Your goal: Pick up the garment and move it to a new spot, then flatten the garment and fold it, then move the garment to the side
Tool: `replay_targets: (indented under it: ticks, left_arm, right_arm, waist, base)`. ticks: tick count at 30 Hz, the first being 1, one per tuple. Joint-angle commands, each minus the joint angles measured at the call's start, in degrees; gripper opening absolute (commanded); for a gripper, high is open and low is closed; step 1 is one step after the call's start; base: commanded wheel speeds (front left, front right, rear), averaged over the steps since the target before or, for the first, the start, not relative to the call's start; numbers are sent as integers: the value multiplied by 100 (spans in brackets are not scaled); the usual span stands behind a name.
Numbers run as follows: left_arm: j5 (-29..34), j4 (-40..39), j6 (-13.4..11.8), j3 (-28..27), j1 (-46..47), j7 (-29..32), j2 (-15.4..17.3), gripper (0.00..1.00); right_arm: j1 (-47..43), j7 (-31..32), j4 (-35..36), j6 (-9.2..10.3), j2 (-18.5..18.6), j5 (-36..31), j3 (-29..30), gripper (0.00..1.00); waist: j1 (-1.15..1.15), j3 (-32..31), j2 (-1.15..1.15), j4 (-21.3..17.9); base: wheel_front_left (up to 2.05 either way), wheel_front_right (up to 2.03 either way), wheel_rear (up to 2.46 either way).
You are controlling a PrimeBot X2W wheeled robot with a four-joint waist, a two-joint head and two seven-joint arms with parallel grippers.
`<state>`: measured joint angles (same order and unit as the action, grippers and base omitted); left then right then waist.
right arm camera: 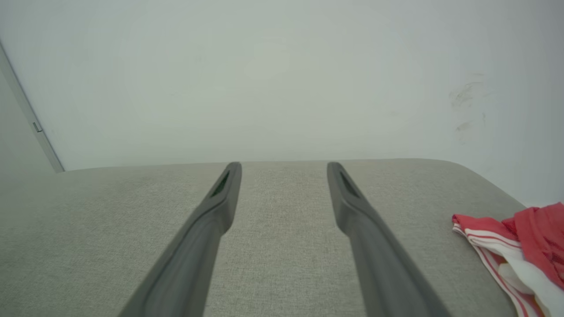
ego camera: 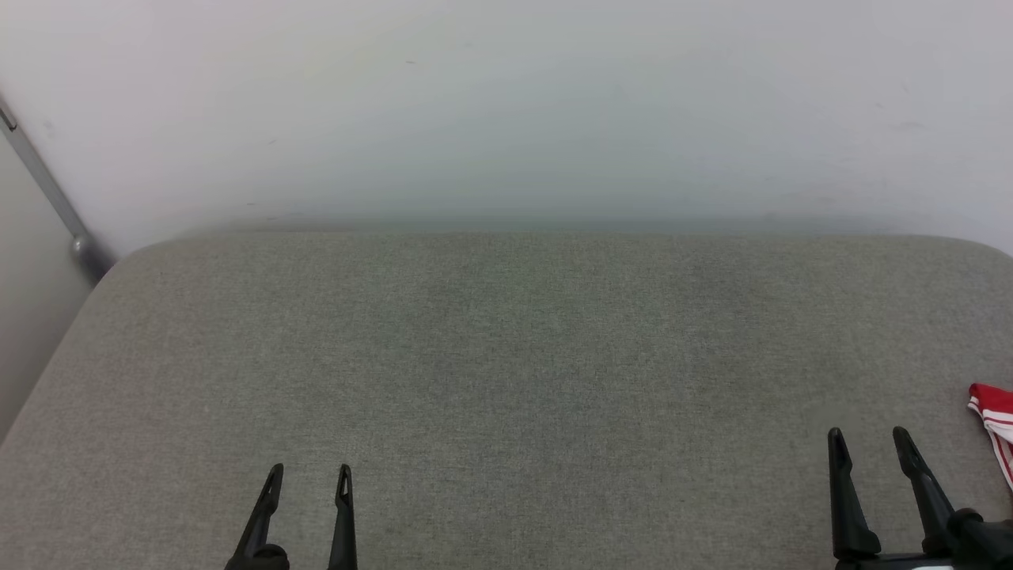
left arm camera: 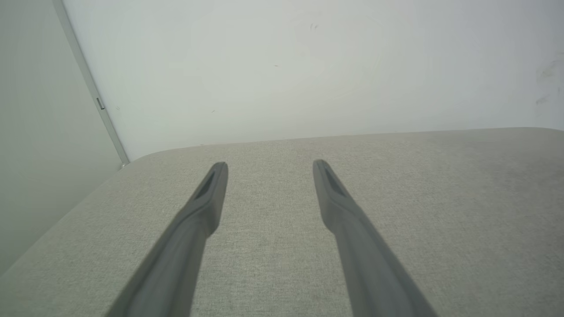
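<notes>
Shirt (ego camera: 995,416), red with striped trim, lies crumpled at the right edge of a grey surface (ego camera: 506,380), near the right claw (ego camera: 867,434) and far from the left claw (ego camera: 311,471), both open and empty, likely poised to grab it.

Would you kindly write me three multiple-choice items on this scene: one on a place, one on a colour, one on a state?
1. Where on the grey surface does the garment lie?
A. far right
B. middle
C. far left

2. What colours does the garment show?
A. blue and yellow
B. red and white
C. all black

3. How do the left gripper and right gripper stand?
A. both shut on cloth
B. one shut
C. both open, empty

Answers: 1 A, it lies beside the right gripper at the head view's right edge; 2 B, red cloth with white striped trim; 3 C, each pair of fingers is spread over bare fabric.
</notes>
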<state>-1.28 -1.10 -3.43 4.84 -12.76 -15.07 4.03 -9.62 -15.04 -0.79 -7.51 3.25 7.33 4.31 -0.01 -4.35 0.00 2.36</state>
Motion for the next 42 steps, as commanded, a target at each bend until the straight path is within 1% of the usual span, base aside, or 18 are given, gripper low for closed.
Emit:
replay_targets:
  ticks: [1, 11, 12, 15, 17, 22, 23, 25, 42]
  left_arm:
    - [-31, -12, 24, -21, -77, -12, -3, 100]
    - [-158, -73, 126, -139, -69, -12, -35, 100]
    - [-162, -54, 97, -141, -4, 1, -36, 0]
    - [-158, 130, 92, -132, -10, 3, -63, 0]
    - [-270, 186, 102, -132, -5, 17, -71, 0]
    - [-934, 248, 160, -163, 117, 133, -40, 0]
    - [-934, 248, 160, -163, 117, 133, -40, 0]
    - [-1554, 350, 229, -194, 256, 247, -12, 0]
    - [-3379, 651, 439, -297, 654, 597, 49, 0]
  right_arm:
    - [-105, -16, 76, 5, -42, -50, -10, 100]
    - [-234, -17, 174, 5, -51, 85, -48, 100]
    - [-154, 0, 148, 0, -22, 79, -46, 0]
    - [-163, 4, -31, 0, -23, 77, -49, 0]
    - [-151, 30, -102, 0, -22, 183, -58, 0]
    - [-31, 155, -176, 0, 1, 800, -69, 0]
    - [-31, 155, -176, 0, 1, 800, -69, 0]
    - [92, 275, -261, 0, 23, 1375, -77, 0]
    - [445, 646, -500, 1, 72, 3073, -83, 0]
  waist:
    - [1, 0, 0, 5]
    - [1, 29, 0, -11]
    - [1, 30, 0, -10]
    - [1, 31, 0, -11]
    - [1, 35, 0, -13]
    - [1, 52, 0, -22]
    - [1, 52, 0, -22]
    - [1, 69, 0, -31]
    - [1, 126, 0, -61]
  base:
    - [0, 0, 0]
    - [0, 0, 0]
    - [0, 0, 0]
    - [0, 0, 0]
    - [0, 0, 0]
    - [0, 0, 0]
    - [0, 0, 0]
    - [0, 0, 0]
    - [0, 0, 0]
